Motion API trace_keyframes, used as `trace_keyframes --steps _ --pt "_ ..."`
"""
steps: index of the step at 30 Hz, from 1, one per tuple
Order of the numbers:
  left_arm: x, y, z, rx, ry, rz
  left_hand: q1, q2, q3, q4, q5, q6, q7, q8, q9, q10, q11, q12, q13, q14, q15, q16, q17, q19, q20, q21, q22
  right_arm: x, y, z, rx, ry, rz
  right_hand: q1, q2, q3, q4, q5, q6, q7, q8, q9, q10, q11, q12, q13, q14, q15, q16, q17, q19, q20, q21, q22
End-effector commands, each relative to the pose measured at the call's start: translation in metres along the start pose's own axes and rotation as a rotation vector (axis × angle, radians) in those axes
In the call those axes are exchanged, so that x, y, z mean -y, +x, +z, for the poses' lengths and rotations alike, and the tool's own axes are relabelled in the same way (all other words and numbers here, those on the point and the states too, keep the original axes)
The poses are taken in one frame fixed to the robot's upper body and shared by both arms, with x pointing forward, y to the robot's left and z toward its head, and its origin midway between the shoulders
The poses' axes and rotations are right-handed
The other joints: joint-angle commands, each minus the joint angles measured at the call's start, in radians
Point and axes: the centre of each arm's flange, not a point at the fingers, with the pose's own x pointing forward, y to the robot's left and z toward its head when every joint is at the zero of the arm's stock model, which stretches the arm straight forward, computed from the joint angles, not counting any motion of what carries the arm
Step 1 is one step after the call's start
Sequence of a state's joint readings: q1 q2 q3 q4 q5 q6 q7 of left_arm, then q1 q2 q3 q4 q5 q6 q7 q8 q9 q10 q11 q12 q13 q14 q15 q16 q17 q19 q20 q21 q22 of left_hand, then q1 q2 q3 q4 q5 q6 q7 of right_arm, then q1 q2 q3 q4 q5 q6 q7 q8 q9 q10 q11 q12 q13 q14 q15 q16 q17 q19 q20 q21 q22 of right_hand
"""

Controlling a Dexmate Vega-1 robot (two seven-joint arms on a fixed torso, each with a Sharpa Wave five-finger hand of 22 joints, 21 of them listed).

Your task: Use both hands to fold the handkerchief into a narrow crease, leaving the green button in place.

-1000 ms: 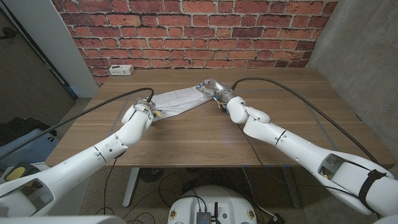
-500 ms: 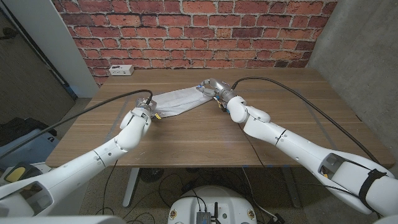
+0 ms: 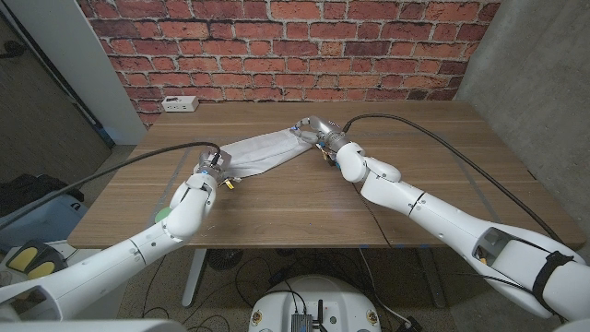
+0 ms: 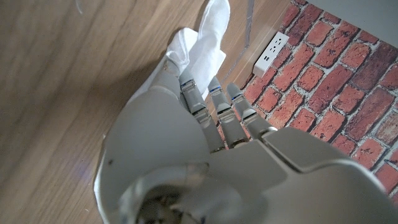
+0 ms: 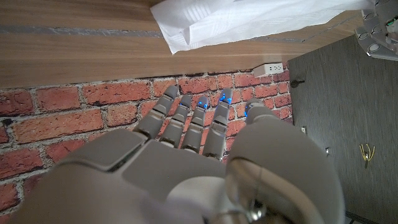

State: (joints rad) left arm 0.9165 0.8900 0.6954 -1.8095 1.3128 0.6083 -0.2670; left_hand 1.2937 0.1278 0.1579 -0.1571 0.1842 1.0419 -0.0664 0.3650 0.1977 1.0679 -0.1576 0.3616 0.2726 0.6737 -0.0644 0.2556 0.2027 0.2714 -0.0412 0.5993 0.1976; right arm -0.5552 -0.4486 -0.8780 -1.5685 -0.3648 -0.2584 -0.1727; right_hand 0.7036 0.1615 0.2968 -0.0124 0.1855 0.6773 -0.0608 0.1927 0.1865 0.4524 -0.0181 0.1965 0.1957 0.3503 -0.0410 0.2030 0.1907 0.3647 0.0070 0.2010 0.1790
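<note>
The white handkerchief lies as a long, narrow folded strip across the middle of the wooden table. My left hand is at its near left end. In the left wrist view its fingers reach out to the cloth and touch it, but the hold itself is hidden. At the far right end my right hand has its fingers straight and apart, short of the cloth's corner. A small green patch, possibly the button, shows beside my left forearm.
A white power strip lies at the table's back left edge, against the brick wall. Black cables run from both wrists over the tabletop. Bare wood stretches in front of the strip and to the right.
My left hand has drawn back a little toward me along the table, and the forearm has dropped lower. The right hand and the handkerchief have stayed put.
</note>
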Motion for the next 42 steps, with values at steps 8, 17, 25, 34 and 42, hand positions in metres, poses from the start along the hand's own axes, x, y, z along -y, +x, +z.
trace_keyframes --steps 8,17,25,34,42 --pt "-0.034 -0.048 -0.026 -0.104 0.029 0.331 0.020 0.003 0.001 0.006 0.014 0.135 -0.136 0.004 0.008 0.054 -0.051 0.008 0.021 0.012 -0.176 0.000 0.000 0.003 0.014 0.010 0.004 -0.017 0.018 0.018 0.006 -0.087 0.143 -0.066 0.032 0.043 0.061 -0.002 -0.012 -0.032 -0.007 0.000 -0.026 -0.040 -0.006 0.002 -0.052 -0.055 -0.003 0.028 -0.034 -0.002 -0.002 0.003" --pt "-0.039 -0.057 -0.033 -0.122 0.043 0.342 0.021 0.010 0.002 0.011 0.019 0.129 -0.137 0.004 0.011 0.052 -0.050 0.008 0.034 0.010 -0.176 -0.005 -0.001 0.000 0.019 0.012 0.005 -0.028 0.032 0.021 -0.037 -0.186 0.222 -0.097 0.023 0.045 0.075 -0.004 -0.050 -0.051 -0.014 0.000 -0.052 -0.058 -0.008 0.003 -0.100 -0.059 -0.008 0.032 -0.070 0.004 -0.009 0.003" --pt "-0.045 -0.056 -0.035 -0.094 0.091 0.346 0.020 0.015 0.004 0.016 0.023 0.124 -0.137 0.006 0.014 0.044 -0.049 0.004 0.042 0.009 -0.175 -0.009 -0.002 -0.005 0.026 0.013 0.006 -0.043 0.034 0.015 -0.066 -0.235 0.280 -0.103 0.023 0.048 0.073 -0.004 -0.041 -0.051 -0.007 0.001 -0.037 -0.078 -0.001 0.003 -0.104 -0.059 -0.003 0.033 -0.074 0.004 -0.007 0.003" --pt "-0.057 -0.039 -0.033 -0.033 0.171 0.365 0.019 0.018 0.004 0.020 0.029 0.118 -0.137 0.009 0.017 0.039 -0.050 0.000 0.051 0.011 -0.176 -0.013 -0.002 -0.005 0.022 0.016 0.007 -0.056 0.032 0.021 -0.040 -0.253 0.296 -0.074 0.010 0.062 0.029 -0.003 -0.075 -0.072 -0.015 0.001 -0.069 -0.082 -0.010 0.003 -0.109 -0.065 -0.003 0.020 -0.071 0.006 -0.001 0.003" --pt "-0.072 -0.030 -0.032 -0.007 0.220 0.394 0.017 0.018 0.004 0.025 0.036 0.116 -0.137 0.020 0.026 0.036 -0.051 -0.001 0.066 0.024 -0.175 -0.014 -0.001 -0.010 0.021 0.017 0.007 -0.059 0.028 0.025 -0.022 -0.255 0.302 -0.045 0.009 0.078 -0.005 -0.003 -0.087 -0.082 -0.013 0.001 -0.074 -0.092 -0.007 0.003 -0.107 -0.072 -0.001 0.013 -0.063 0.005 0.004 0.002"
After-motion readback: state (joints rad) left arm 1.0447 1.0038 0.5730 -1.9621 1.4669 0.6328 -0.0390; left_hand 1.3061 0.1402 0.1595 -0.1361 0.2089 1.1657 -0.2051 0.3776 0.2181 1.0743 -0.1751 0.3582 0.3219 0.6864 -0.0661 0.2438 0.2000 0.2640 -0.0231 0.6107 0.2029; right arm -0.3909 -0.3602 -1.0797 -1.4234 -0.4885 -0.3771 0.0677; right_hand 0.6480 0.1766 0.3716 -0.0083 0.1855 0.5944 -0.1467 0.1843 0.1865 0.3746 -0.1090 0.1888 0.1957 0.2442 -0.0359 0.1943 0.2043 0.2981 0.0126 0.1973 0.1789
